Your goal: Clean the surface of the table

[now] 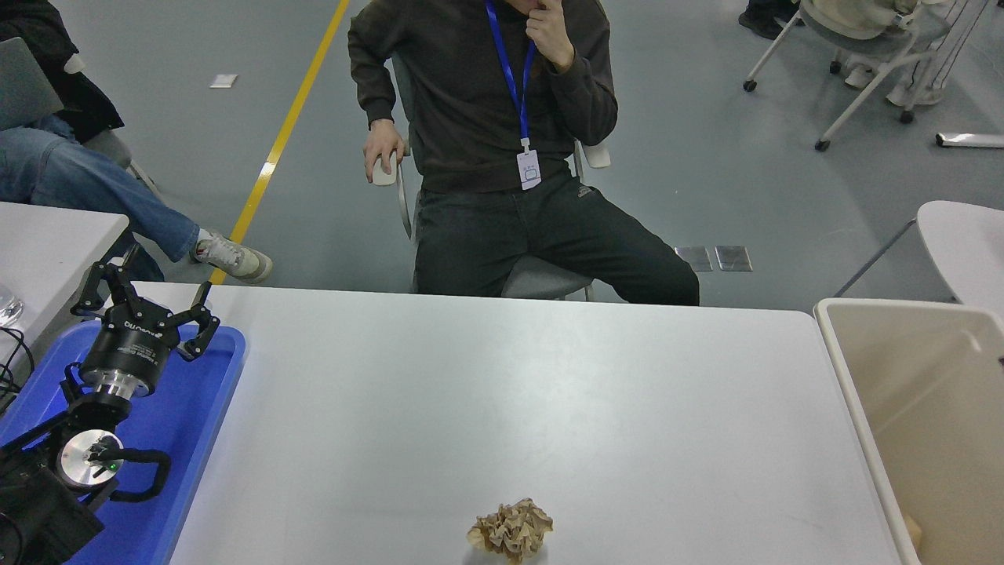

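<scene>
The desk (pixel 502 392) is the wide matte white top filling the lower half of the view, its long axis running from 9 o'clock to 3 o'clock. One item remains on it: a crumpled tan paper ball (pixel 511 530) at 6 o'clock, close to the near edge.

The left gripper (pixel 147 302) is parked at 9 o'clock over a blue tray (pixel 208 416), its jaws spread apart and holding nothing. The paper ball lies toward 4 o'clock from these jaws, well apart from them. The right gripper is not in view, so neither its jaw state nor which arm is nearer can be told.

A beige bin (pixel 859 392) stands against the desk's 3 o'clock end; it is judged to be the drop point. The remaining step is judged to be removal of the paper ball.

Beyond the far edge, at 12 o'clock, a person (pixel 494 149) sits on a chair on grey floor.
</scene>
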Available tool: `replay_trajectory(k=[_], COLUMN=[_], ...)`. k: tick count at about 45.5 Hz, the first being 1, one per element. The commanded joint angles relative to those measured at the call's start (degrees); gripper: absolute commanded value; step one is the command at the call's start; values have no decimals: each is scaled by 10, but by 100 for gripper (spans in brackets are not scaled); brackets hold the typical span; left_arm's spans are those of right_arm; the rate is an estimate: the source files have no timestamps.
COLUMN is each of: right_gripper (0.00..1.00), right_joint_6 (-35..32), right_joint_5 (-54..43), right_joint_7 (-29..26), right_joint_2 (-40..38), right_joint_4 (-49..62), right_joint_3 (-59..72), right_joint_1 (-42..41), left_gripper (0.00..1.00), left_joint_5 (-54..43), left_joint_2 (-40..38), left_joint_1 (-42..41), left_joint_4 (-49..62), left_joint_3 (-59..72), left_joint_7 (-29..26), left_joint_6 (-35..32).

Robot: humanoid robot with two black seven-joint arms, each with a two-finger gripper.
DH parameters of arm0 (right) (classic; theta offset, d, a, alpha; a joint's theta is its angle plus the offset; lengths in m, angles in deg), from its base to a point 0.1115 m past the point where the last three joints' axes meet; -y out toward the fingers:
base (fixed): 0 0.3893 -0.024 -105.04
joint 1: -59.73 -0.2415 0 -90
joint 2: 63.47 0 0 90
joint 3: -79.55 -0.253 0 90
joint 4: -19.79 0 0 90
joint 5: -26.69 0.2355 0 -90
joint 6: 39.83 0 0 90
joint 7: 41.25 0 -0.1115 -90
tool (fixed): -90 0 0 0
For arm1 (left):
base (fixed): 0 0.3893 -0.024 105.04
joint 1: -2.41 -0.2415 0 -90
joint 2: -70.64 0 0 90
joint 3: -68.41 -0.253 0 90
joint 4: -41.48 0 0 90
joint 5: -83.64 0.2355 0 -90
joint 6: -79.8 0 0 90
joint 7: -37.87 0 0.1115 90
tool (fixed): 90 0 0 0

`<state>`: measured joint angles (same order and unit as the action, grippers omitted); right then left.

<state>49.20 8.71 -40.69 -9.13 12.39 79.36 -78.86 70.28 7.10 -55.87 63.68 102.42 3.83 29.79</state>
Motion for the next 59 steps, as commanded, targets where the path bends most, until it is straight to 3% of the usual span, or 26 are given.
replay_trajectory(k=[1, 11, 30, 44, 59], right_gripper=[98, 98, 99, 99, 99], right_joint_6=[-3, -2, 3, 3, -3], right_joint_5=[1, 1, 1, 1, 1], right_joint_7=[3, 4, 8, 99, 217], right_joint_2=[-49, -51, -60, -38, 44], right_joint_4=[-37, -63, -198, -304, -345], right_joint_3=[-59, -243, -473, -568, -632], right_joint_1=[-77, -112, -124, -79, 75], left_gripper=[100, 100, 100, 100, 100], left_joint_5=[0, 0, 0, 0, 0], left_joint_2=[0, 0, 0, 0, 0], left_joint_1=[0, 0, 0, 0, 0], left_joint_4=[-1, -1, -1, -1, 0], left_joint_3=[0, 0, 0, 0, 0], left_joint_7=[-1, -1, -1, -1, -1], left_joint_6=[0, 0, 0, 0, 0])
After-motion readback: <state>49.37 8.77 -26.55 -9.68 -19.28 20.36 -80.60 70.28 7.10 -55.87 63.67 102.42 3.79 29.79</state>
